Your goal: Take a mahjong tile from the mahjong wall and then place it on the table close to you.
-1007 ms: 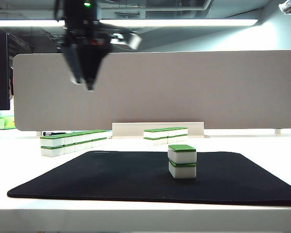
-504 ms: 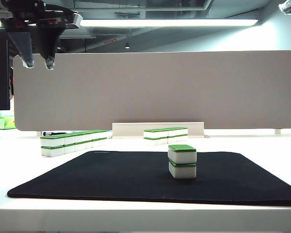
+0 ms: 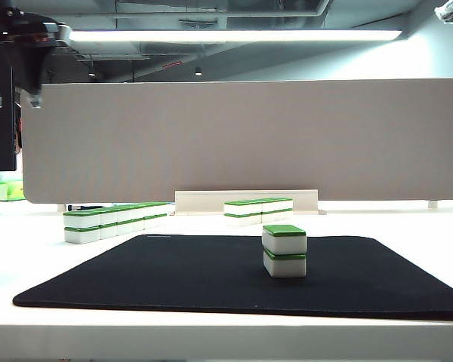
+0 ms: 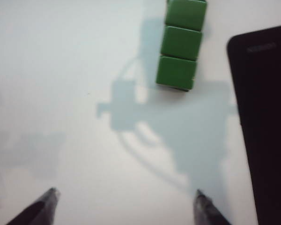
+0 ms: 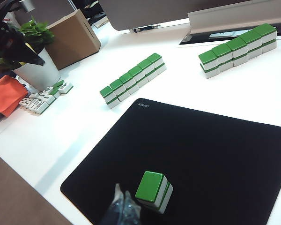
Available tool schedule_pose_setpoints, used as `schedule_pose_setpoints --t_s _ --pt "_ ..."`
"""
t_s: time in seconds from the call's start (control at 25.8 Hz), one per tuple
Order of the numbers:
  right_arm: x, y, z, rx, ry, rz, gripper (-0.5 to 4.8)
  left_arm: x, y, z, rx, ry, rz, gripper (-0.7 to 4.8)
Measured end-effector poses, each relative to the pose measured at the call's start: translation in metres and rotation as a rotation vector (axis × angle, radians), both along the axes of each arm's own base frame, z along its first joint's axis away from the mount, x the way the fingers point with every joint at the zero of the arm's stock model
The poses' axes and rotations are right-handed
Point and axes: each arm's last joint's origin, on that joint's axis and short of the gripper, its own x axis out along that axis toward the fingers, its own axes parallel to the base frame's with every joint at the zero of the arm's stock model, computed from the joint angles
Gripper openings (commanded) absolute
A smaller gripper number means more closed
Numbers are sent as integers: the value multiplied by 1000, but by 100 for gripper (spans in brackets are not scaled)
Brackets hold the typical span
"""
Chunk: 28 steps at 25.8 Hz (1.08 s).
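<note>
Since the earlier frame, left gripper (image 3: pixel 11 96) has swung from upper centre-left to the far-left edge, high above the table (image 3: pixel 30 256), jaws wide and empty. Mahjong wall (image 3: pixel 113 219) sits left of the mat (image 3: pixel 211 275), untouched. Right gripper (image 5: pixel 122 208) is beside a two-tile stack (image 5: pixel 154 191) on the mat; its jaws are shut and empty.

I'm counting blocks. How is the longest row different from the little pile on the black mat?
The mahjong wall is a long row of many tiles on the white table; the little stack is just two tiles on the black mat. The open left end effector hovers near the wall, not the stack. Both are two high, green on top.
</note>
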Motion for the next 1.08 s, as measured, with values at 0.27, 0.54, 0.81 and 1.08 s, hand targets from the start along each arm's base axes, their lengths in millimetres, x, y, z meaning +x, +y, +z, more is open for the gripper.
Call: schedule_pose_setpoints --t_s 0.27,0.54,0.81,1.08 --pt "0 0 0 0 0 -1 -1 -1 53 1 -33 -17 251 371" --pt "0 0 0 -1 0 -3 -1 0 75 2 -24 -64 395 372" --pt "0 0 0 -4 0 -14 -1 25 45 -18 -110 -41 247 372" --pt "0 0 0 -5 0 -16 -1 49 0 -54 -59 56 31 373"
